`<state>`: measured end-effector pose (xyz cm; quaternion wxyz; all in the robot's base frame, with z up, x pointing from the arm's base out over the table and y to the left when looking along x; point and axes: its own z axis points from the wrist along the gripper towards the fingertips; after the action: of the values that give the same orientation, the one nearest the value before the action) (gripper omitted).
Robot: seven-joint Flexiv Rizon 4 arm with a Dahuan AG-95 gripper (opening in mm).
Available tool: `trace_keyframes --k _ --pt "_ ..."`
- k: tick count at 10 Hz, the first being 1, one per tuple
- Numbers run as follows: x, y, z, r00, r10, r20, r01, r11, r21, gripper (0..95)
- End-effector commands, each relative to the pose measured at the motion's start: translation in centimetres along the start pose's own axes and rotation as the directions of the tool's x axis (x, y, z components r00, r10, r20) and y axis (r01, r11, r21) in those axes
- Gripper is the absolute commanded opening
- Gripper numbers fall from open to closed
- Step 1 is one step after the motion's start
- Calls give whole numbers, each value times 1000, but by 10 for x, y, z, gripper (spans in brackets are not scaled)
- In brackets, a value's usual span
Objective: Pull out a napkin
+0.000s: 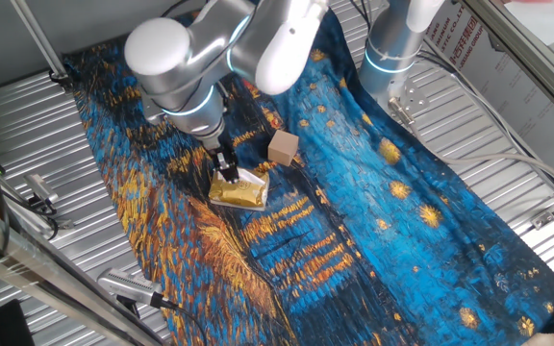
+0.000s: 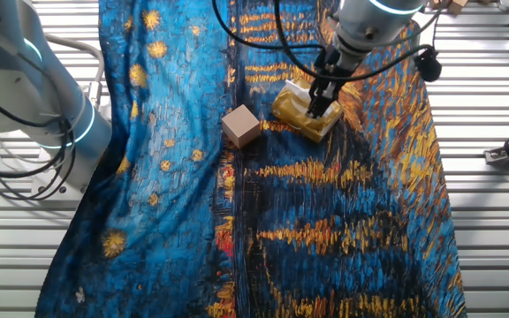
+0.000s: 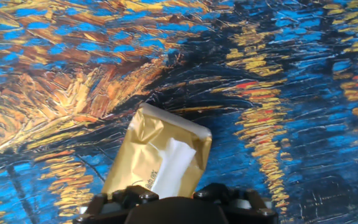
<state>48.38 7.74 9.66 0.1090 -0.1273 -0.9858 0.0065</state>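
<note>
The gold-yellow packet (image 1: 239, 190) lies on the painted cloth, and it also shows in the other fixed view (image 2: 300, 113). In the hand view the packet (image 3: 138, 152) has a strip of white napkin (image 3: 171, 163) showing in its top slot. My gripper (image 1: 227, 173) points straight down with its tips at the packet's top, seen too in the other fixed view (image 2: 316, 104). The fingers look close together, but the tips are hidden in the hand view, where only the dark hand body fills the bottom edge. No napkin is out of the packet.
A small tan cube (image 1: 283, 147) stands on the cloth just beside the packet, also in the other fixed view (image 2: 241, 125). The blue and gold cloth (image 1: 402, 202) drapes over a ribbed metal table (image 1: 27, 135). A second arm's base (image 1: 392, 53) stands at the back.
</note>
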Motion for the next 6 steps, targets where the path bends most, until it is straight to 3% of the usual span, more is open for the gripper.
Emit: trace_keyframes --k 1,6 --pt "1 0 2 1000 -1 4 1 1000 -3 0" --pt "1 -1 4 1000 -3 5 3 1000 -11 0"
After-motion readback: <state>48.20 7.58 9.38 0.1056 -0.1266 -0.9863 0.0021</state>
